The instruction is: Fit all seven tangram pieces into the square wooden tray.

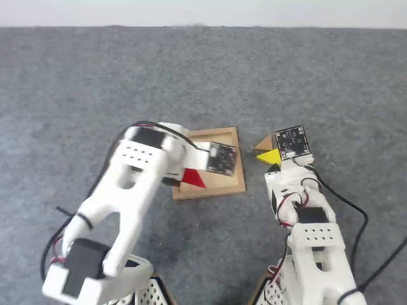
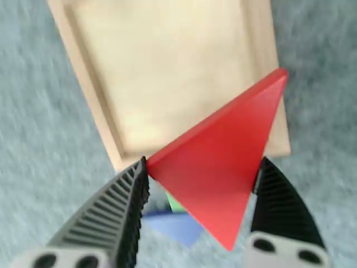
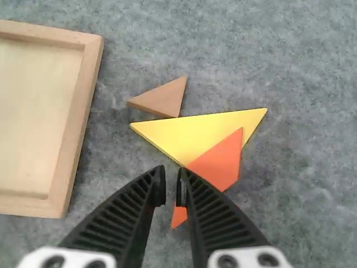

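Note:
The square wooden tray [image 1: 240, 180] lies mid-table, its floor bare [image 2: 167, 67]. My left gripper [image 2: 198, 184] is shut on a big red triangle [image 2: 223, 162], held tilted above the tray's near corner [image 1: 193, 178]. Blue [image 2: 175, 229] and green [image 2: 176, 203] pieces peek out underneath it. Just right of the tray lie a brown triangle [image 3: 162, 100], a yellow triangle [image 3: 192, 134] and an orange parallelogram [image 3: 220, 162] overlapping the yellow one. My right gripper [image 3: 170, 187] hovers shut over the orange piece's edge, with nothing between its fingers.
Grey carpet-like cloth [image 1: 95, 82] covers the table all round. The tray's raised rim [image 3: 83, 106] stands a short way from the brown and yellow pieces. Both arm bases sit at the near edge.

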### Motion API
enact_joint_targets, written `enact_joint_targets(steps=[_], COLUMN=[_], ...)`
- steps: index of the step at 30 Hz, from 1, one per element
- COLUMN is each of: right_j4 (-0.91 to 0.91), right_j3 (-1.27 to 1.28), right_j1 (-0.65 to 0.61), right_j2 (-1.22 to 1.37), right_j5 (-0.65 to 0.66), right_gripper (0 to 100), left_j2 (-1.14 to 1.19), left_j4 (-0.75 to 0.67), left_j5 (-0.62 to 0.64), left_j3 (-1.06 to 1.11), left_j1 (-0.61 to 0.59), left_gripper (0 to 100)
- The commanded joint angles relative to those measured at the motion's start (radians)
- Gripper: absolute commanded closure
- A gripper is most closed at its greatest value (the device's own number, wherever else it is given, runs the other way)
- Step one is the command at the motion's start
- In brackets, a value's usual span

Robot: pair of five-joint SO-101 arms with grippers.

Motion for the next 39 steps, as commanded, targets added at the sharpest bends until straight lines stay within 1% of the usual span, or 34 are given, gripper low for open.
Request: enact_joint_targets(steps=[1,5,9,14,19,22,27,31,34,36,37,39], right_j4=[0.039,0.045,0.038,0.036,0.036,0.036,0.036,0.039,0.038,0.038,0.044,0.054], right_j3=[-0.075,-0.089,-0.091,-0.091,-0.091,-0.092,-0.092,-0.091,-0.091,-0.094,-0.101,-0.112], right_j1=[0.027,0.058,0.074,0.07,0.065,0.065,0.05,0.027,0.028,0.028,0.028,0.027], right_j2=[-0.007,-0.007,-0.007,-0.007,-0.007,-0.007,-0.007,-0.007,-0.007,-0.004,0.001,0.005], right_j5=[-0.011,-0.014,-0.066,-0.068,-0.068,-0.068,-0.068,-0.068,-0.068,-0.066,-0.06,-0.026], right_gripper=[93.7,93.7,93.7,93.7,93.7,93.7,93.7,93.7,93.9,97.2,99.1,99.0], left_j2=[0.055,0.169,0.282,0.368,0.381,0.379,0.379,0.377,0.333,0.265,0.229,0.147], left_j4=[-0.038,-0.034,-0.032,-0.032,-0.032,-0.026,0.072,0.1,0.19,0.253,0.275,0.302], left_j5=[-0.06,-0.071,-0.066,-0.066,-0.058,0.014,0.025,0.037,0.129,0.206,0.276,0.466], left_j3=[-0.067,-0.173,-0.274,-0.348,-0.378,-0.401,-0.45,-0.489,-0.524,-0.518,-0.504,-0.455], left_j1=[0.035,0.029,0.032,0.029,0.014,0.014,0.02,0.012,-0.026,-0.057,-0.069,-0.081], left_gripper=[77,77,77,71,70,69,68,69,70,73,76,83])
